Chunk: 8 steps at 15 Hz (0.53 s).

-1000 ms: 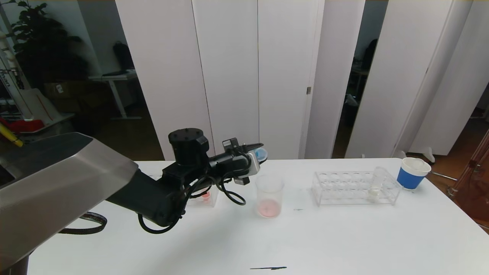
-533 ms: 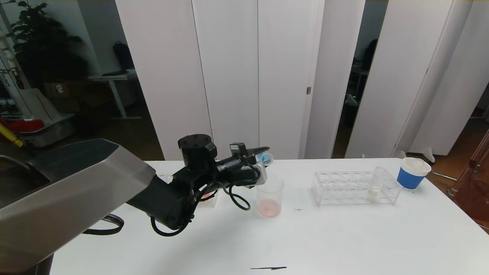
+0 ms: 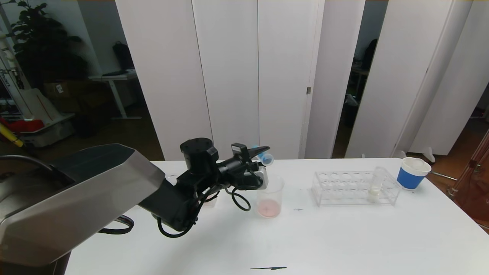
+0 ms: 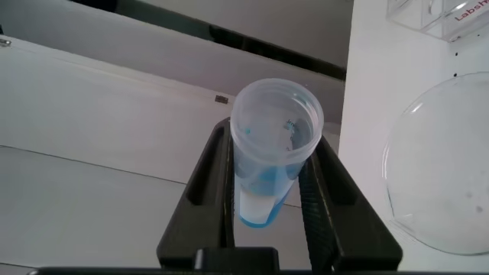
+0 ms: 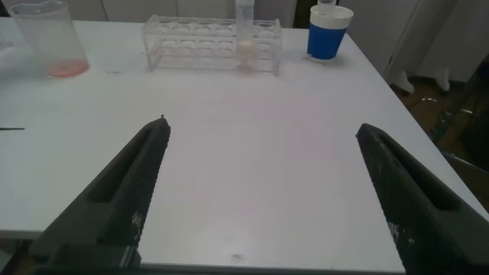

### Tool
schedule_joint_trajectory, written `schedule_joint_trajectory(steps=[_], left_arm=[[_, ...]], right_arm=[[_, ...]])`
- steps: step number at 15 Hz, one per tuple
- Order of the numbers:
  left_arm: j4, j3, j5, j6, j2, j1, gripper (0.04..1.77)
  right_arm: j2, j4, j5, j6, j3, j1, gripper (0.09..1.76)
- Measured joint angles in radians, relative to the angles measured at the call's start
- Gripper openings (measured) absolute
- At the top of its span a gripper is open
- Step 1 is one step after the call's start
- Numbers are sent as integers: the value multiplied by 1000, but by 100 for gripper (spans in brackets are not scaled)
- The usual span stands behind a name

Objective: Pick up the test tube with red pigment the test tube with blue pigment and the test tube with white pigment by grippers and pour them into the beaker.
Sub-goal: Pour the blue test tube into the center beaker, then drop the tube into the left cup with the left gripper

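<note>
My left gripper [image 3: 260, 151] is shut on the test tube with blue pigment [image 3: 266, 157], held tilted just above and behind the rim of the beaker [image 3: 270, 196]. In the left wrist view the tube [image 4: 271, 145] sits clamped between both fingers of the left gripper [image 4: 273, 134], its open mouth facing the camera, and the beaker's rim [image 4: 435, 183] lies beside it. Pink-red liquid covers the beaker's bottom. The test tube with white pigment [image 3: 376, 185] stands in the clear rack [image 3: 344, 188]. The test tube with red pigment is hidden behind my left arm. My right gripper [image 5: 260, 126] hangs open over bare table.
A blue-banded paper cup [image 3: 412, 172] stands at the table's far right, beyond the rack. A small clear holder [image 3: 209, 200] sits partly behind my left arm. White panels close the back of the table. A black mark [image 3: 268, 268] lies near the front edge.
My left arm has carried the blue tube to the right, up to the beaker's rim. The right gripper has stayed open and still.
</note>
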State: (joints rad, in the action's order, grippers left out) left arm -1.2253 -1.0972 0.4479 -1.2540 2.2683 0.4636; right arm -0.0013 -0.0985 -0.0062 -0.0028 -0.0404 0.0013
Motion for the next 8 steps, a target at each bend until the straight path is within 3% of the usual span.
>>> schedule_joint_trajectory(steps=[8], left_arm=[[-72, -37, -13, -67, 50, -19, 57]], right_arm=[[0, 0, 0, 0, 0, 0, 175]])
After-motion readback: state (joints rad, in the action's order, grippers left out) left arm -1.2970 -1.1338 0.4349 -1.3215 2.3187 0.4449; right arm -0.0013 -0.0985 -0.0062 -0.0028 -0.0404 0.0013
